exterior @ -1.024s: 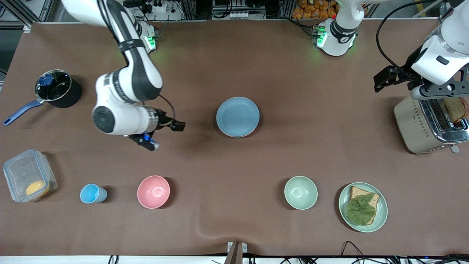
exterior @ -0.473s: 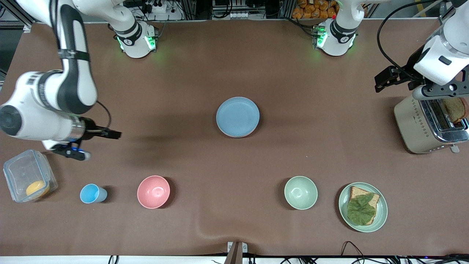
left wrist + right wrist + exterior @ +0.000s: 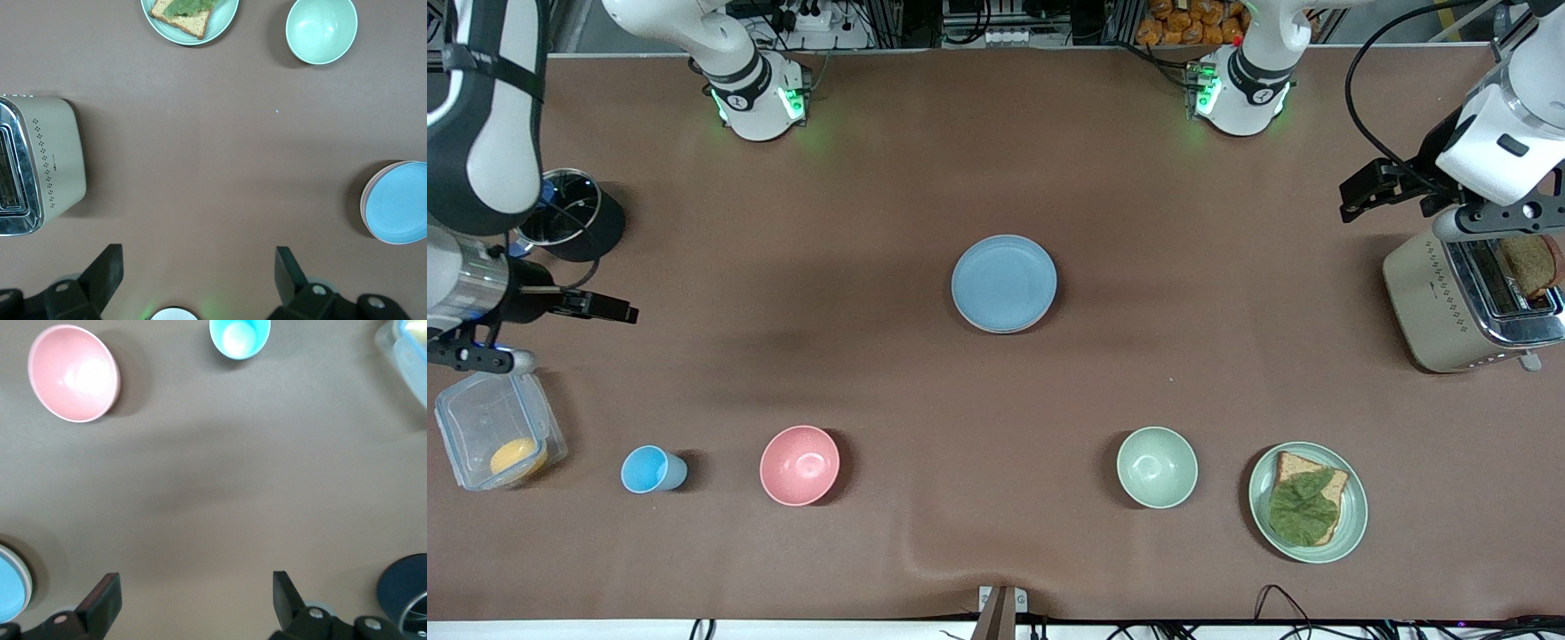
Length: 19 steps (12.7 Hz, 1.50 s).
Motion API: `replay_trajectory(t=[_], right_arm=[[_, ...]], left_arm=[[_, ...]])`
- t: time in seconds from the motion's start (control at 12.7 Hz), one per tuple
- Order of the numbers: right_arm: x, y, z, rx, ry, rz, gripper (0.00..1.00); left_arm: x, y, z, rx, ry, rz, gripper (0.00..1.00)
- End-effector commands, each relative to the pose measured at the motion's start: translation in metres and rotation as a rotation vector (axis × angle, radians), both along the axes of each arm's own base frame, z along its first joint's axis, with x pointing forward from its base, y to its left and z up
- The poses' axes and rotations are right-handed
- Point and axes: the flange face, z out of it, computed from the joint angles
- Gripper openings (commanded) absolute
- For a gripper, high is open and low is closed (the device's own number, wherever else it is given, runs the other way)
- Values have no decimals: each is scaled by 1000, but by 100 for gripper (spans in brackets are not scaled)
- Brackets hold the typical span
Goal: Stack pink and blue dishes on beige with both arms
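Brown bench (image 3: pixel 996 160) carries the blue plate (image 3: pixel 1004 284) mid-bench; left pincer (image 3: pixel 193 267) over the toaster (image 3: pixel 1467 302), right pincer (image 3: pixel 193 590) over the right arm's edge, both spread wide, empty.

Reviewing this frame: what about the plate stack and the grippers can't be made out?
Beige plate: only a pale rim shows; the blue plate covers the stack in the front view.
Pink plate: only a rim sliver under the blue one, left wrist view; frame edge cuts the stack.
Right gripper, open by the clear box: front view's edge cuts off its arm.
Left gripper, open by the toaster: front view's edge cuts off its arm too.
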Motion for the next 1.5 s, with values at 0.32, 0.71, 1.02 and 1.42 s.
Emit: replay_trajectory(t=[0.32, 0.71, 1.02, 1.42], right_arm=[[-7, 2, 80, -86, -83, 46, 100], [-26, -6, 88, -61, -55, 83, 100], [-53, 5, 93, -91, -53, 147, 100], [-77, 2, 111, -93, -133, 145, 100]], left_arm=[[-4, 5, 6, -7, 5, -7, 100], [-4, 8, 16, -2, -9, -3, 100], [-4, 11, 17, -2, 4, 3, 100], [-4, 11, 17, -2, 4, 3, 100]])
